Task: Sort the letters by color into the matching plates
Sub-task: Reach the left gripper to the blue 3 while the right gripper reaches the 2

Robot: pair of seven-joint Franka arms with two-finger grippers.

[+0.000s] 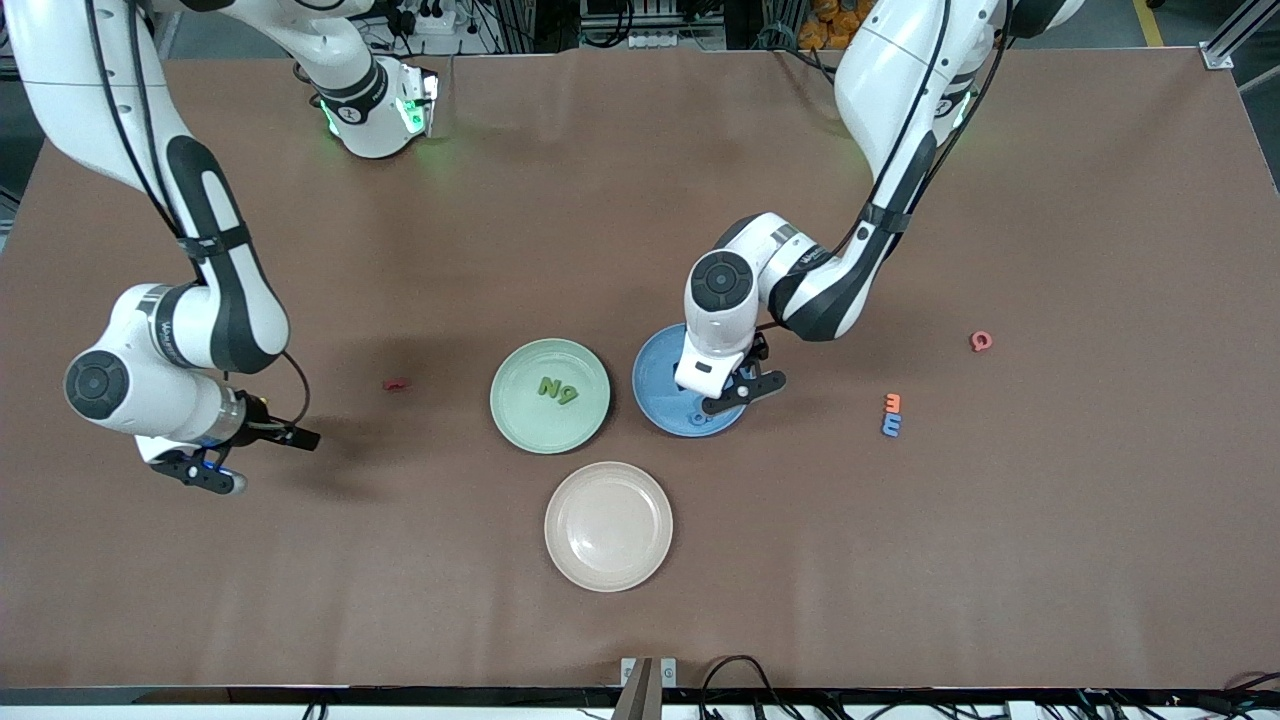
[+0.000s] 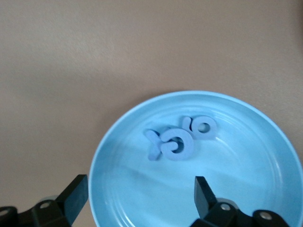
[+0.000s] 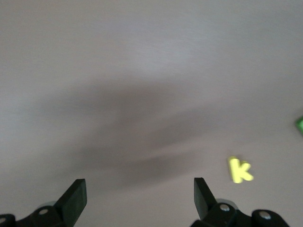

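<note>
The blue plate lies beside the pale green plate at mid-table. My left gripper hangs open just above the blue plate, with nothing between its fingers. Three blue letters lie huddled together in that plate. Two green letters lie in the green plate. Another blue letter lies on the table toward the left arm's end. My right gripper is open over bare table toward the right arm's end. A green bit shows at the edge of the right wrist view.
A beige-pink plate sits nearer the front camera than the two other plates. An orange letter touches the loose blue one. A pinkish-red letter and a dark red letter lie on the cloth. A yellow K lies near my right gripper.
</note>
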